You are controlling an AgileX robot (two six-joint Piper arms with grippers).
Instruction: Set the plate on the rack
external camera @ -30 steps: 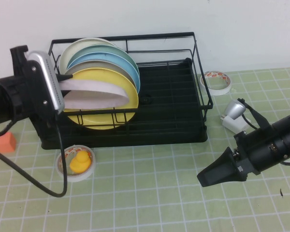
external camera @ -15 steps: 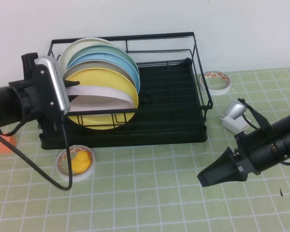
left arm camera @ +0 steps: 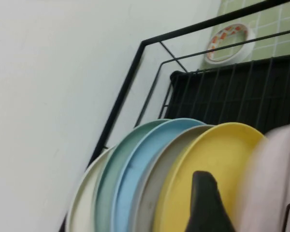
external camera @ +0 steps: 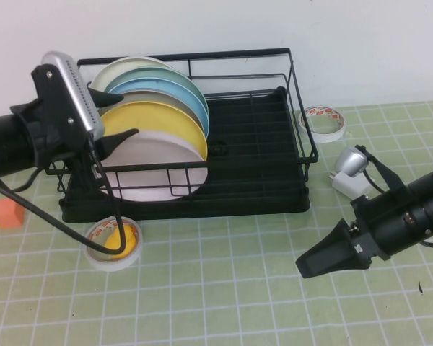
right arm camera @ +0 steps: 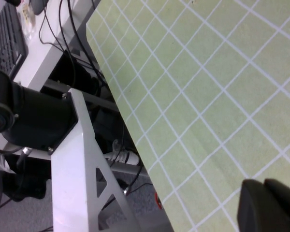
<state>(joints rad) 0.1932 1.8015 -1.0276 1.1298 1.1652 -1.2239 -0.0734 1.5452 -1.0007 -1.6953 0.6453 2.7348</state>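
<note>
Plate (external camera: pixel 153 167): upright in rack (external camera: pixel 260 155), beside yellow plate (external camera: pixel 159 119).
Left gripper (external camera: pixel 112 119): spread, astride plates.
Right gripper (external camera: pixel 319 261): pressed together, above table.

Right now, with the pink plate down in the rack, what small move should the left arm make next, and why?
Probably back the left gripper up and away. Its fingers look spread, the plate stands upright in the rack in front of the yellow plate. The right gripper sits parked over the table.

The left claw (external camera: pixel 114 115) hides part of the plate (external camera: pixel 155 169).
</note>
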